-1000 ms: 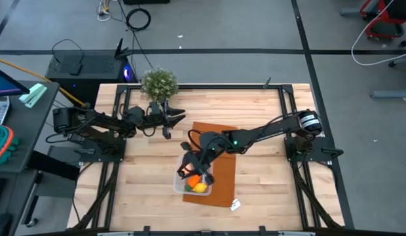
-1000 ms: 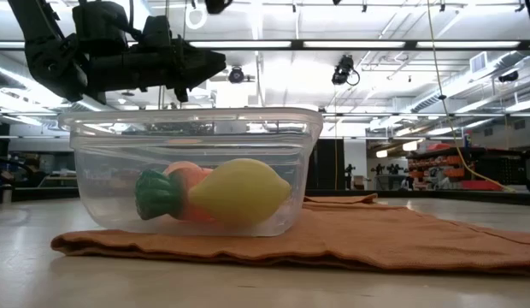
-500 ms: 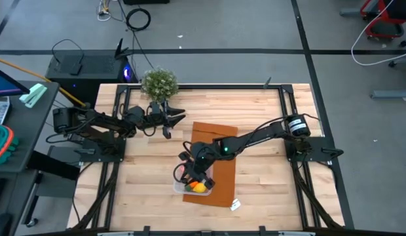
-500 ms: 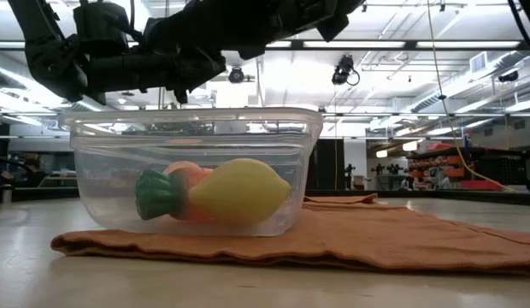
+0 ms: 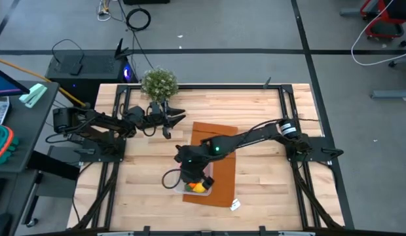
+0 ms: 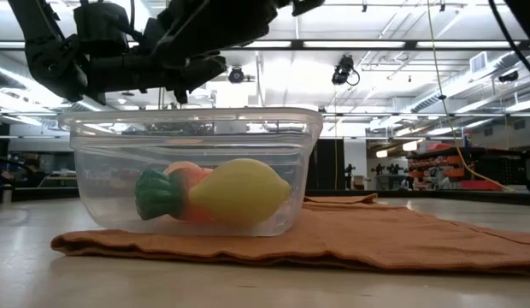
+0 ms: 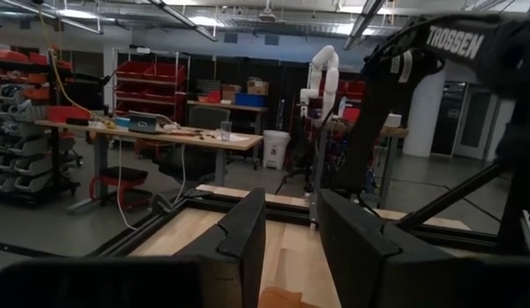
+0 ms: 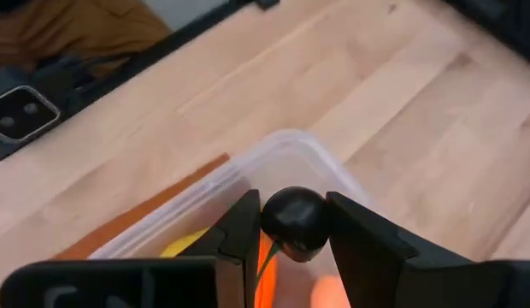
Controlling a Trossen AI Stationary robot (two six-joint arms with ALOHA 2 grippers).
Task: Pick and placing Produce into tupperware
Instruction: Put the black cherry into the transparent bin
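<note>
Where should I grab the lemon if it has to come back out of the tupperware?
Across the lemon's fat middle, from straight above: it lies on its side, tupperware walls block the sides, and the carrot sits behind. The right gripper, above it, holds a dark ball; the left gripper waits by the plant.

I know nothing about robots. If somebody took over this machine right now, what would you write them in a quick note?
Right gripper: fingers shut on a dark round piece, held just above the tupperware.
Left gripper: open, empty, parked by the potted plant.
Done: lemon and carrot lie in the tupperware, which sits on the orange mat.
Left: probably lower and release the dark piece into the box, then back the right arm away.
</note>
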